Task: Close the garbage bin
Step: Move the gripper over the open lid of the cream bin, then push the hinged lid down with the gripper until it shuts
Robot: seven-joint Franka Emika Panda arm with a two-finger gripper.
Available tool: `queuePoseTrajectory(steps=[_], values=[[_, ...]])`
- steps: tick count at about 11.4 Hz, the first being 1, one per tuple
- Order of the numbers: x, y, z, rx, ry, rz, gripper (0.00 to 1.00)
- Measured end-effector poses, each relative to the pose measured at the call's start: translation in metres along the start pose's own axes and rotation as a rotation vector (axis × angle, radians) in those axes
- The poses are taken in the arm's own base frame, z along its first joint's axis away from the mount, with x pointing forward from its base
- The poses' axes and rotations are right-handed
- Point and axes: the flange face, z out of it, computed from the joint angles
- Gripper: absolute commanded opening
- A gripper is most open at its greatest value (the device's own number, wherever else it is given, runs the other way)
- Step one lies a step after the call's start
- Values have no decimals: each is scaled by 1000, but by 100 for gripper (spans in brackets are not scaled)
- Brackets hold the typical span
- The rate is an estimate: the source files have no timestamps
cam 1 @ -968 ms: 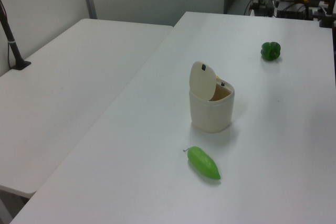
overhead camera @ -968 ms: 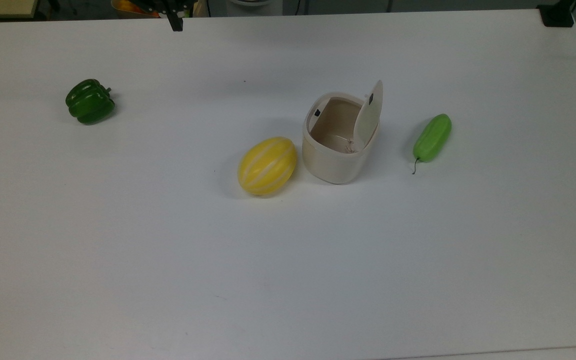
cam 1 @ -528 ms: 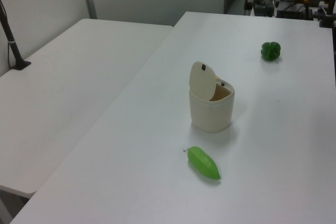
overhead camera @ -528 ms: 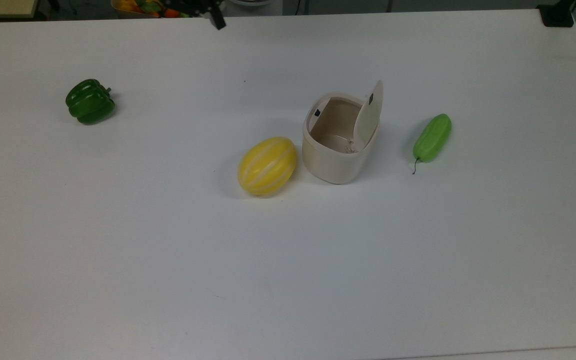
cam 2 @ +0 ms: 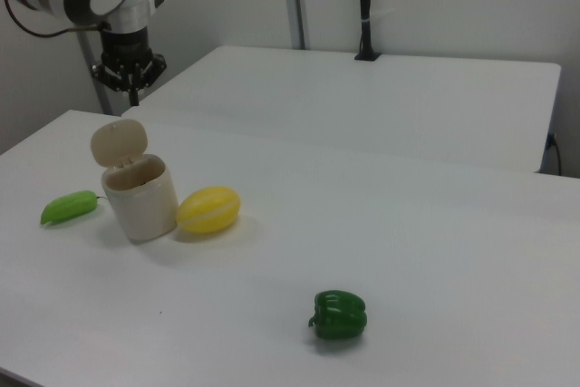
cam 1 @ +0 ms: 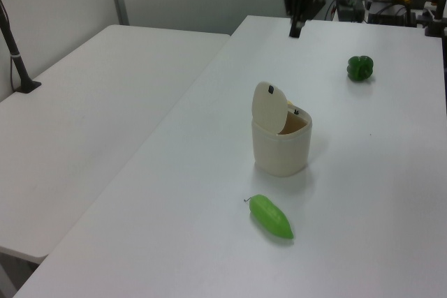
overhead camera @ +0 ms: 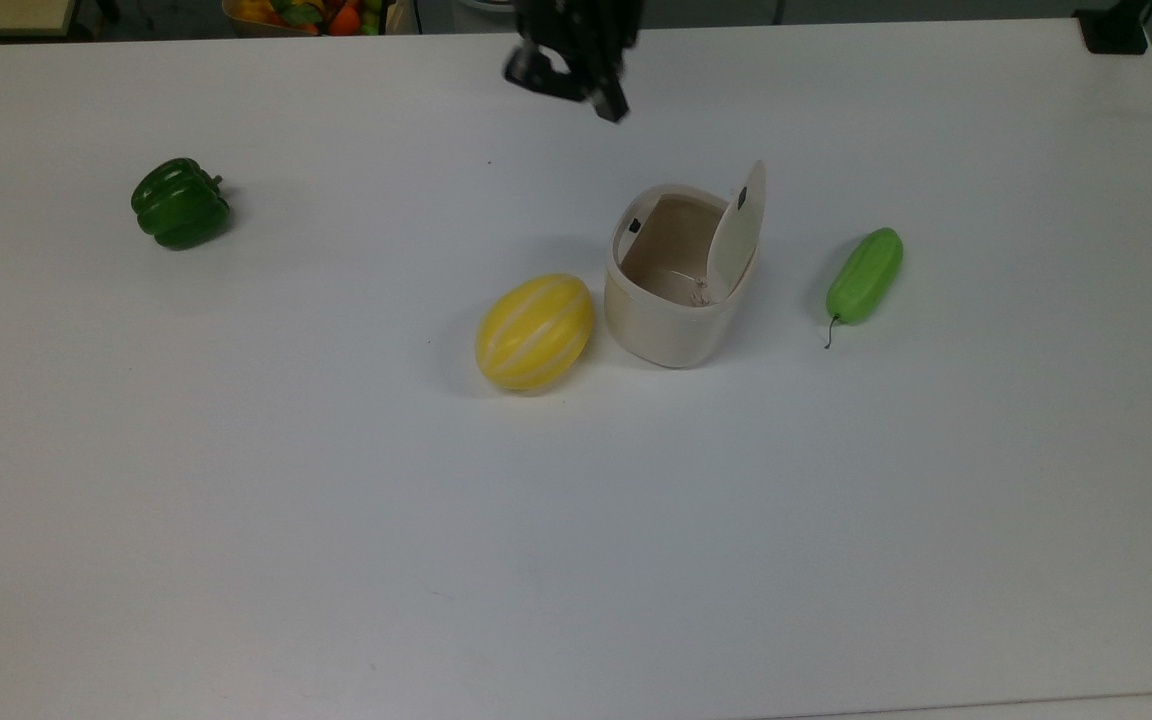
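Pincer point(overhead camera: 576, 88) hangs in the air above the worktop point(overhead camera: 576, 520), holding nothing; fingers are shut. Garbage bin point(overhead camera: 671, 300) stands below it, nearer the top view's bottom, lid point(overhead camera: 741, 228) upright and open. Yellow melon point(overhead camera: 534, 331) sits just beside the bin.

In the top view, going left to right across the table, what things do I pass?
pepper → melon → garbage bin → cucumber
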Motion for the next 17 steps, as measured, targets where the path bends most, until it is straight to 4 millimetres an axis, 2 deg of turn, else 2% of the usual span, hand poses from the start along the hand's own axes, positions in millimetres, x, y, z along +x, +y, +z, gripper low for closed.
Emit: queuePoseTrajectory(steps=[2,4,7,9,10,13,15,17], values=[[32,-10,29,-15,26,-34,0],[64,-25,46,-33,57,-60,0],[84,-43,66,-16,48,-93,0],[87,-44,89,3,23,-97,0],[86,-41,94,3,13,-95,0],[82,-37,99,-30,-29,-109,0],[66,-25,103,-17,-99,-88,0],[59,-20,104,-23,-143,-87,0]])
